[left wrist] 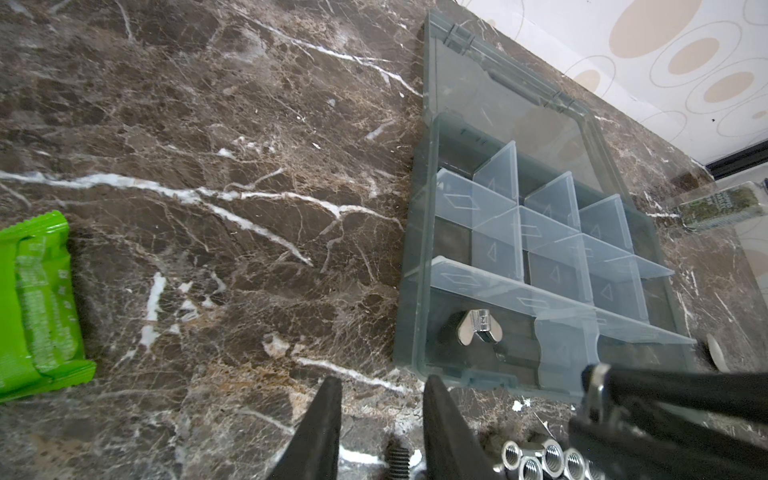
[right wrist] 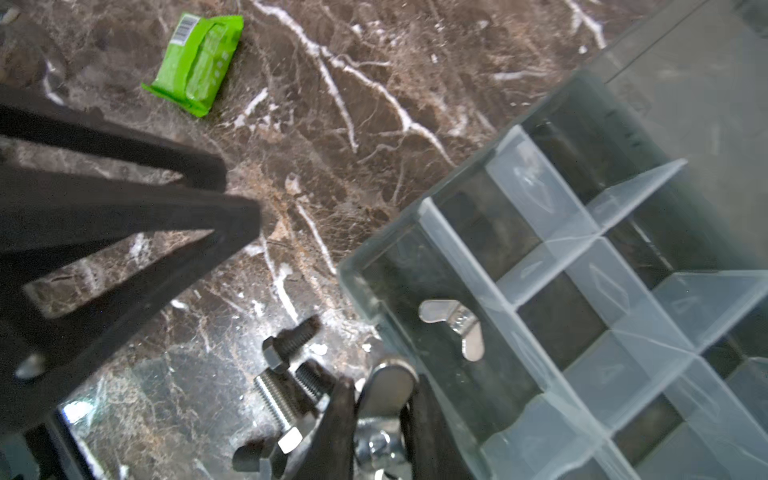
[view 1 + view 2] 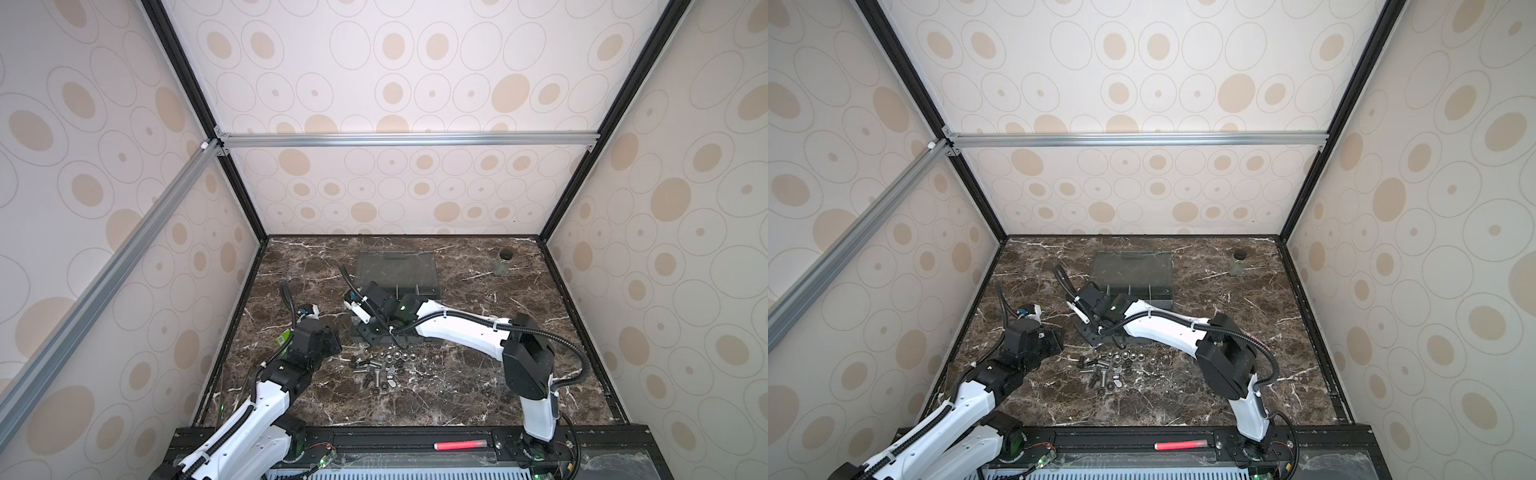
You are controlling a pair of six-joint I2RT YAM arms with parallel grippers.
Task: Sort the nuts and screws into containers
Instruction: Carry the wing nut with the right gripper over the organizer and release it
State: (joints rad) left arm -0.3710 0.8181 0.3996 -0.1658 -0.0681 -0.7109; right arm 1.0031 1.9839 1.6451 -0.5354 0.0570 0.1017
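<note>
The grey organizer box with its containers (image 3: 419, 291) (image 3: 1152, 291) lies open at mid-table, lid flat behind it. One wing nut (image 1: 480, 328) (image 2: 457, 324) lies in a corner compartment. My right gripper (image 2: 384, 390) (image 3: 371, 336) is shut on another wing nut (image 1: 596, 390), just outside that front-left corner of the box. Loose screws (image 2: 282, 399) and hex nuts (image 1: 544, 457) form a pile (image 3: 382, 370) (image 3: 1108, 370) in front of the box. My left gripper (image 1: 382, 386) (image 3: 334, 347) hangs open over bare marble left of the pile, with a black threaded stud (image 1: 397, 459) lying below it.
A green snack packet (image 3: 284, 336) (image 1: 37, 307) (image 2: 195, 62) lies on the table to the left, by my left arm. A small glass jar with a black lid (image 3: 503, 262) (image 3: 1239, 262) stands at the back right. Patterned walls close in the marble table on three sides.
</note>
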